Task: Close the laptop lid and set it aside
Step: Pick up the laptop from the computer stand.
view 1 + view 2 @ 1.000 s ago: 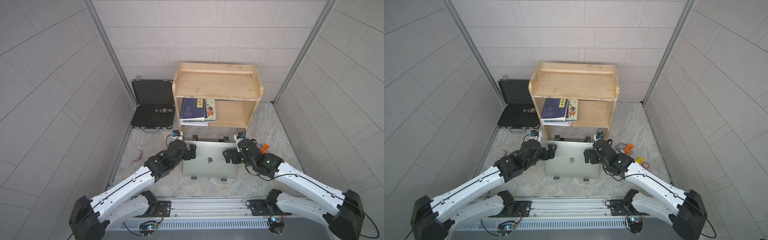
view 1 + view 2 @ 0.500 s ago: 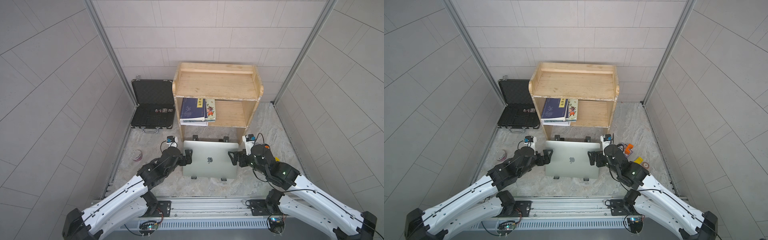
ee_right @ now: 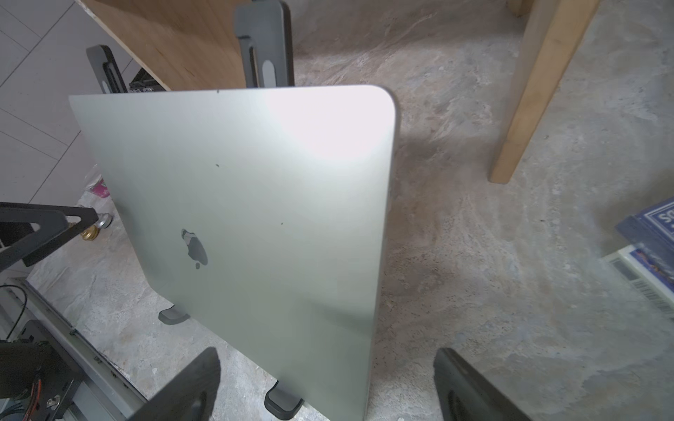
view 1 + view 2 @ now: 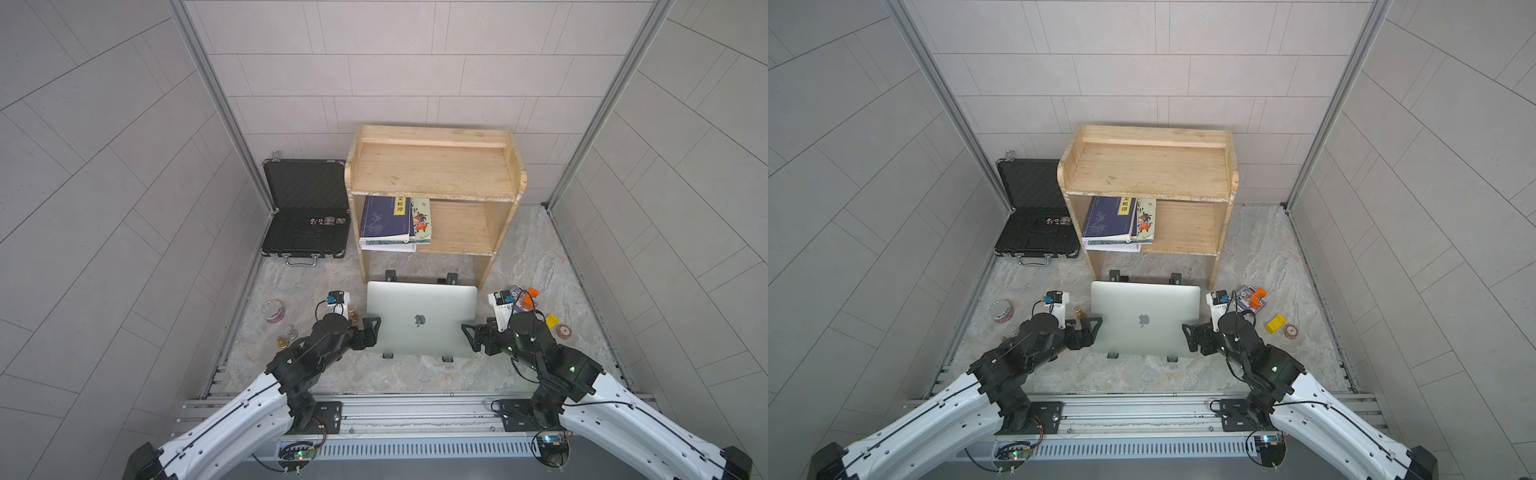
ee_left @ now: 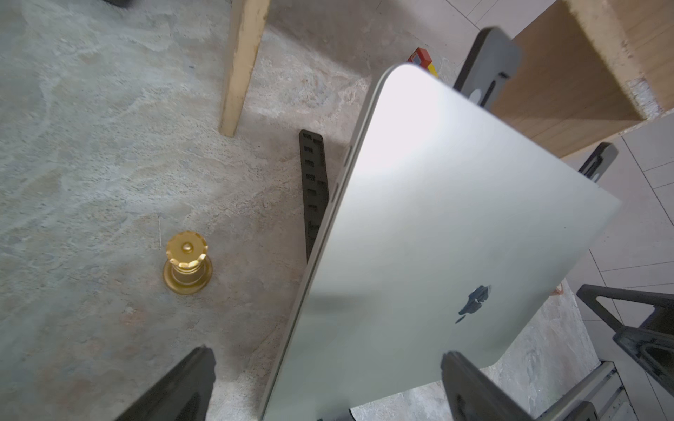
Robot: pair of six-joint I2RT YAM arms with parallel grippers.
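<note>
Left gripper [image 4: 370, 332] black, angular; laptop [image 4: 419, 305] smooth silver.

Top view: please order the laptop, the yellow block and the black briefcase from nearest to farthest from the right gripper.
1. The laptop, directly beside the right gripper, whose open jaws straddle its right edge.
2. The yellow block, further out on the robot's right.
3. The black briefcase, far back on the left, against the wall.

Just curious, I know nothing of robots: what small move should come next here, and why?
The laptop lies shut on its black stand; the left tool and right tool stand open, each straddling a side edge. So probably close both on those edges, ready to lift.
</note>
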